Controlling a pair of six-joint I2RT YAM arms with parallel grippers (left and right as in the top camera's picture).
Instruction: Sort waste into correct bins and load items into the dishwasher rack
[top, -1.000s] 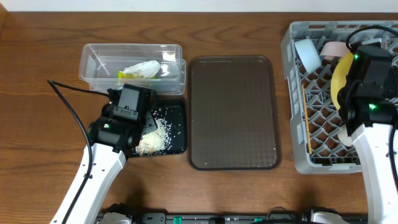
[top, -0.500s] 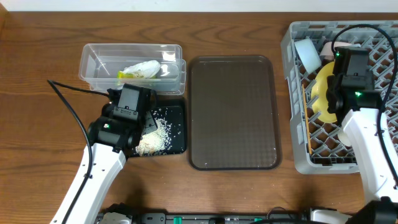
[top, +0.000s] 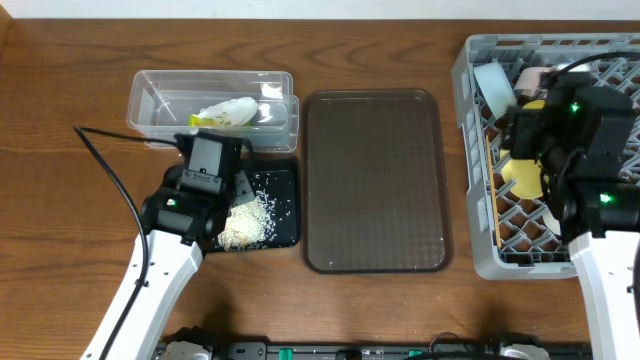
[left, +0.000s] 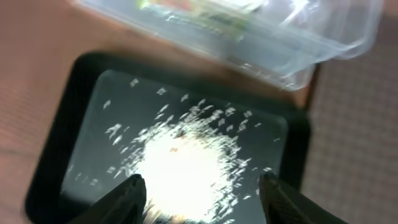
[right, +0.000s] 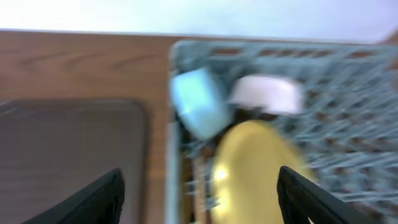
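The yellow plate (top: 520, 176) (right: 255, 167) stands on edge in the grey dishwasher rack (top: 464, 150), beside a light blue bowl (top: 493, 86) (right: 196, 102) and a white bowl (top: 536, 78) (right: 267, 92). Chopsticks (top: 491, 195) lie along the rack's left side. My right gripper (top: 518, 135) (right: 200, 198) hovers above the plate, open and holding nothing. My left gripper (top: 238, 195) (left: 202, 194) hangs open over the black tray (top: 288, 180) (left: 62, 143), its fingers either side of the white rice pile (top: 250, 222) (left: 186, 165). The clear tub (top: 150, 100) (left: 336, 37) holds the green-yellow wrapper (top: 226, 113).
A large brown serving tray (top: 375, 180) lies between the black tray and the rack. The left arm's black cable (top: 110, 175) trails across the wood to the left. The clear tub sits just beyond the black tray's far edge.
The right gripper has opened and let go of the yellow plate, which now stands lower in the rack. The right arm has moved to the left. The left arm has barely moved.
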